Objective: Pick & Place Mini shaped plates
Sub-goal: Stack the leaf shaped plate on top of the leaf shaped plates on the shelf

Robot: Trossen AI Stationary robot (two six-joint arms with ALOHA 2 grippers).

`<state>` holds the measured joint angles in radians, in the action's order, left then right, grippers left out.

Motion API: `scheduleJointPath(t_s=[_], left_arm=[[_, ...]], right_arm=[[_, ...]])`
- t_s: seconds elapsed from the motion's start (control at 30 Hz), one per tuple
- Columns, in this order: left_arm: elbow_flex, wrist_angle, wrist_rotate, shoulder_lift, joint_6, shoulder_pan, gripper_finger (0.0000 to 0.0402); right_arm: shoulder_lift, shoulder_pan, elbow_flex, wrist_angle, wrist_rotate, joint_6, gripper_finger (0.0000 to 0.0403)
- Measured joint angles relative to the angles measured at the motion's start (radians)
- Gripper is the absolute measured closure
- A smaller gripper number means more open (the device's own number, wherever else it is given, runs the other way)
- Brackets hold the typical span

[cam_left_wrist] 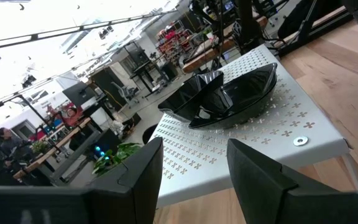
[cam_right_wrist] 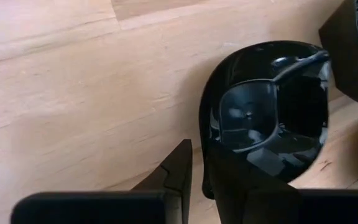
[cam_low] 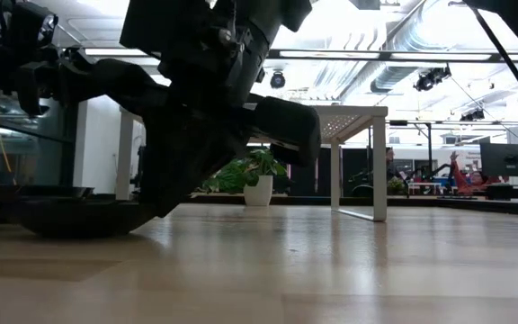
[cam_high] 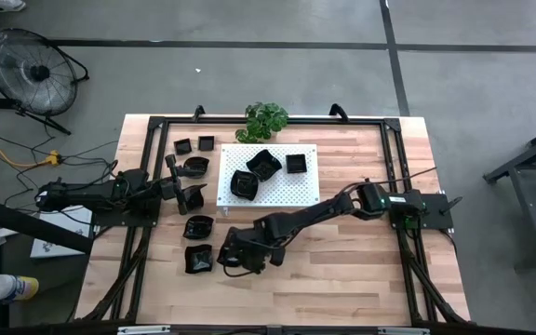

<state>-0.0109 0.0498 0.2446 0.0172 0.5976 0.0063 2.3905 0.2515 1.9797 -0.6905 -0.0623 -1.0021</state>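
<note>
Several glossy black mini plates lie on the wooden table: at the far left, one beside my left arm, and two nearer the front. Three more sit on the white perforated board. My right gripper reaches low to the front left and is part open at the rim of a round plate, which also shows in the low view. My left gripper is open and empty at the left, facing the board's plates. My right gripper is astride the round plate's rim, not yet gripping it, on the side nearest the wrist. One finger stands outside the rim and the other reaches over it into the hollow. The fingers slant down from above. The plate's bottom rests on the table.
A green potted plant stands at the far edge behind the board. The black frame rails run round the table. Bare wood lies at the front right.
</note>
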Motion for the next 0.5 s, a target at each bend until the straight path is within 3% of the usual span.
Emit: scheduleJointPath(t_s=[0.27,0.5], left_arm=[[0.0,0.0,0.0,0.0,0.0,0.0,0.0227],[0.0,0.0,0.0,0.0,0.0,0.0,0.0227]], right_arm=[[0.0,-0.005,0.0,0.002,-0.009,-0.003,0.0346],[0.0,-0.01,0.0,0.001,-0.018,-0.009,0.0386]])
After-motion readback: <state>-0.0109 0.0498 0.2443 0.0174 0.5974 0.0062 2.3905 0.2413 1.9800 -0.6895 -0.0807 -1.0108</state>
